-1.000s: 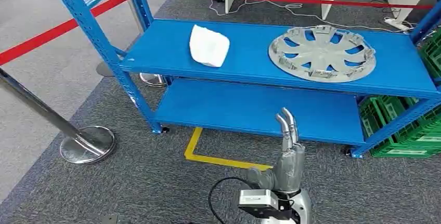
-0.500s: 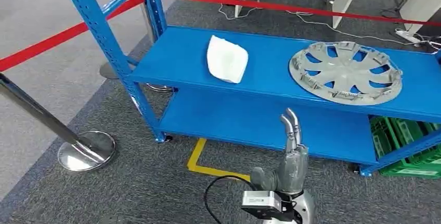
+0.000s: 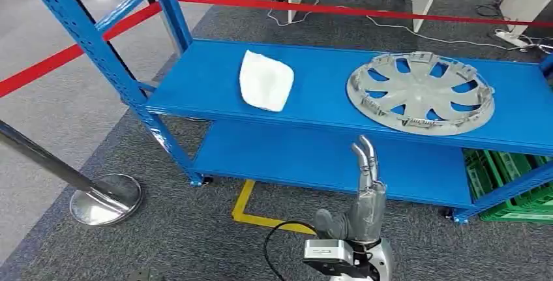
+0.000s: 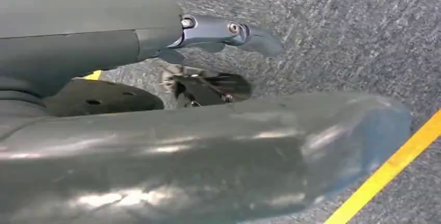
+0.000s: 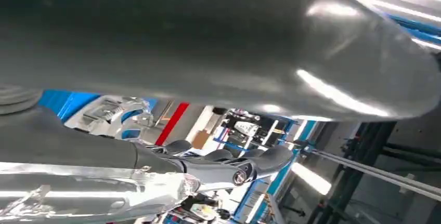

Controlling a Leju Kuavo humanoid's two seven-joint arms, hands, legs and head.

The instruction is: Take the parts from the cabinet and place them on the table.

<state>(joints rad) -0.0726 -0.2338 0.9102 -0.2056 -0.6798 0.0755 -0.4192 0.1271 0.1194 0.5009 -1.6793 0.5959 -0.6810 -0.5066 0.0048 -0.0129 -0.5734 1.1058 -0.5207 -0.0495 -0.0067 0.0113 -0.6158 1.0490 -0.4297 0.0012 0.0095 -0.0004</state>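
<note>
Standing in the lower middle of the head view, the right robot hand [image 3: 365,193] points its fingers [image 3: 364,157] straight up and close together in front of the blue cabinet [image 3: 195,82], holding nothing and touching nothing. On the cabinet's upper shelf, a silver wheel cover [image 3: 420,92] lies flat toward the right of the frame, and a white wrapped part [image 3: 264,81] lies left of centre, well apart from it. The lower shelf [image 3: 280,154] shows bare blue behind the fingers. Green crates [image 3: 515,190] sit at the lower right beside the cabinet's leg. A red barrier tape [image 3: 339,8] runs across the top of the frame, and a chrome barrier post [image 3: 98,196] stands on the grey carpet at the lower left. Yellow floor tape [image 3: 251,212] marks the carpet before the cabinet. In the left wrist view, the left robot hand [image 4: 156,104] hangs over the carpet with its fingers straight and nothing in it.
</note>
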